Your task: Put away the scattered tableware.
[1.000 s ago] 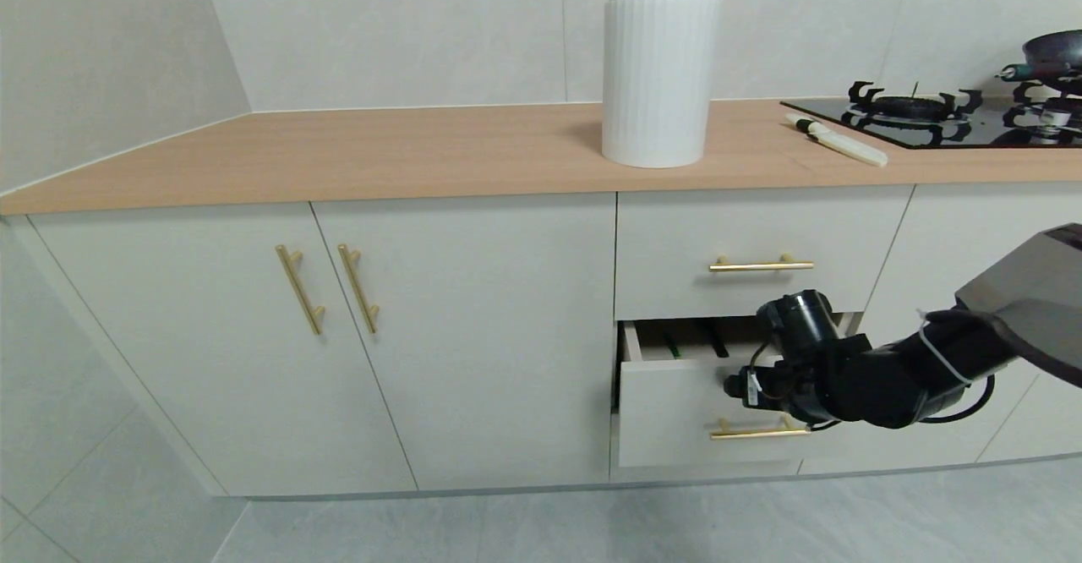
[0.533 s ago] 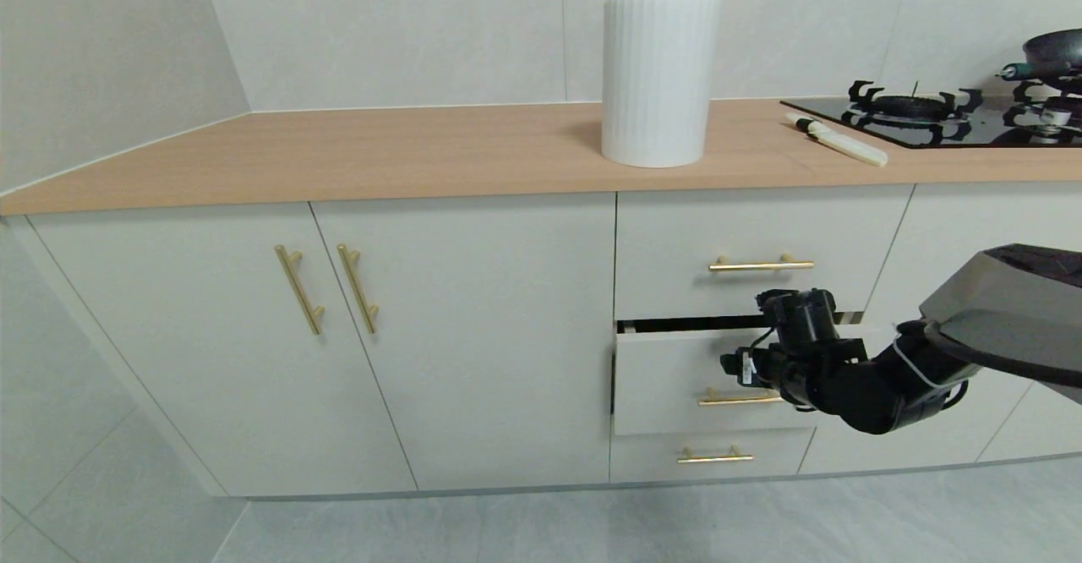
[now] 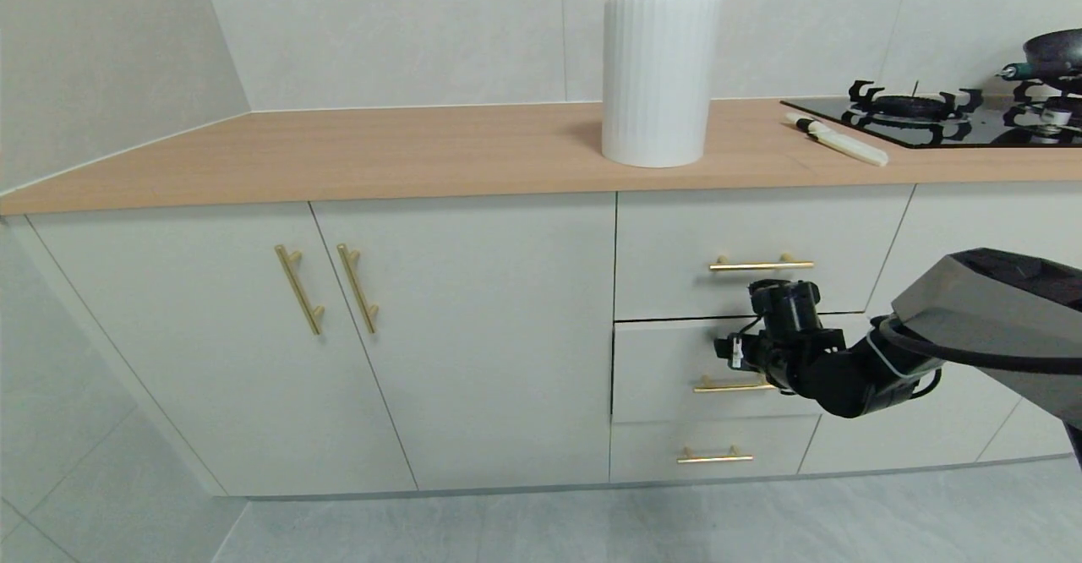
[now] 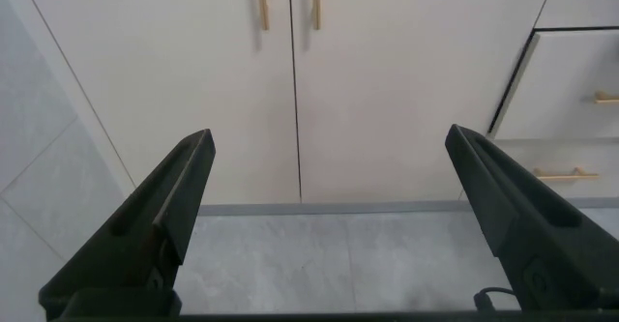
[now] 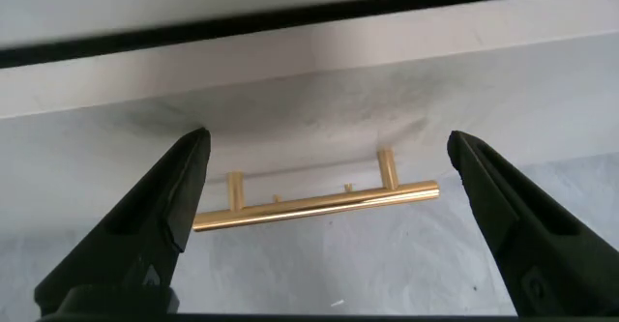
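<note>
The middle drawer (image 3: 663, 360) of the cabinet stands almost flush, with a thin dark gap along its top. My right gripper (image 3: 758, 370) is right at the drawer front, just above its gold handle (image 3: 729, 387). In the right wrist view the right gripper (image 5: 329, 143) is open, its fingers either side of the handle (image 5: 314, 204) with nothing held. A white knife-like utensil (image 3: 838, 140) lies on the wooden counter (image 3: 380, 149) beside the hob. My left gripper (image 4: 329, 138) hangs open over the floor, facing the cupboard doors (image 4: 290, 61).
A tall white ribbed cylinder (image 3: 658, 81) stands on the counter above the drawers. A black gas hob (image 3: 930, 113) with a dark pan (image 3: 1052, 49) is at the far right. Top drawer (image 3: 752, 242) and bottom drawer (image 3: 710, 453) are closed. Grey tiled floor (image 3: 541, 529) lies below.
The middle drawer has gone from pulled out, with its inside showing, to nearly shut. My right gripper moved in toward the cabinet with the drawer front.
</note>
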Controlling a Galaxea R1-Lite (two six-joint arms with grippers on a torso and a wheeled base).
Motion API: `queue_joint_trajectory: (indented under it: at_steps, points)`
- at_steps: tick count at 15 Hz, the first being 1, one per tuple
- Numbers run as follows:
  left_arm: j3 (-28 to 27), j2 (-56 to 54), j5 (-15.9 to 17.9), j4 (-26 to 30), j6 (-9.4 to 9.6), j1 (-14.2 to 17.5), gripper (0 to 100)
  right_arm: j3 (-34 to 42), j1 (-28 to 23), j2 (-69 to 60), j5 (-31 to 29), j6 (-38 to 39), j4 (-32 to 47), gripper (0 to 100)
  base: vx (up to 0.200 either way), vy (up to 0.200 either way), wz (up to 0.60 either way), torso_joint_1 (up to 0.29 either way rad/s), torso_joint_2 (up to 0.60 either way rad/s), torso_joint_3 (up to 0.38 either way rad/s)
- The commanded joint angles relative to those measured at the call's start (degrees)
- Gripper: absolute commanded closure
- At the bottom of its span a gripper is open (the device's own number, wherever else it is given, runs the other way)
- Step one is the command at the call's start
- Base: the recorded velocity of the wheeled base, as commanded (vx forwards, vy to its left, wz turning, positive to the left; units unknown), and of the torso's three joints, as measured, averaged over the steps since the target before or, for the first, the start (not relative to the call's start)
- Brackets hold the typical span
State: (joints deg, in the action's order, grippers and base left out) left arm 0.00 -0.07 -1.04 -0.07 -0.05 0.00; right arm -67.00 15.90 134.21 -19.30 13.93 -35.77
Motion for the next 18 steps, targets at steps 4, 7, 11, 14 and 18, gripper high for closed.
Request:
queue_joint_trajectory:
  at_steps: [4, 7, 11, 14, 18]
  points:
    - [0.0, 0.1, 0.0, 0.0, -0.04, 0.0, 0, -6.3, -1.3, 3.1, 0.0, 0.3, 0.0, 0, 0.000, 0.000, 0.00, 0.000, 0.00, 0.000]
    - [0.0, 0.1, 0.0, 0.0, -0.04, 0.0, 0, -6.9, -1.6, 2.6, 0.0, 0.3, 0.0, 0, 0.000, 0.000, 0.00, 0.000, 0.00, 0.000]
    - [0.0, 0.1, 0.0, 0.0, 0.05, 0.0, 0, 1.4, -1.1, -6.4, 0.2, 0.1, 0.7, 0, 0.000, 0.000, 0.00, 0.000, 0.00, 0.000]
    - [0.0, 0.1, 0.0, 0.0, -0.04, 0.0, 0, 16.4, -0.4, -21.4, 0.5, -0.1, 0.7, 0, 0.000, 0.000, 0.00, 0.000, 0.00, 0.000]
    - [0.0, 0.1, 0.0, 0.0, 0.05, 0.0, 0, 41.6, -0.5, -50.3, -0.9, -2.4, 0.8, 0, 0.000, 0.000, 0.00, 0.000, 0.00, 0.000]
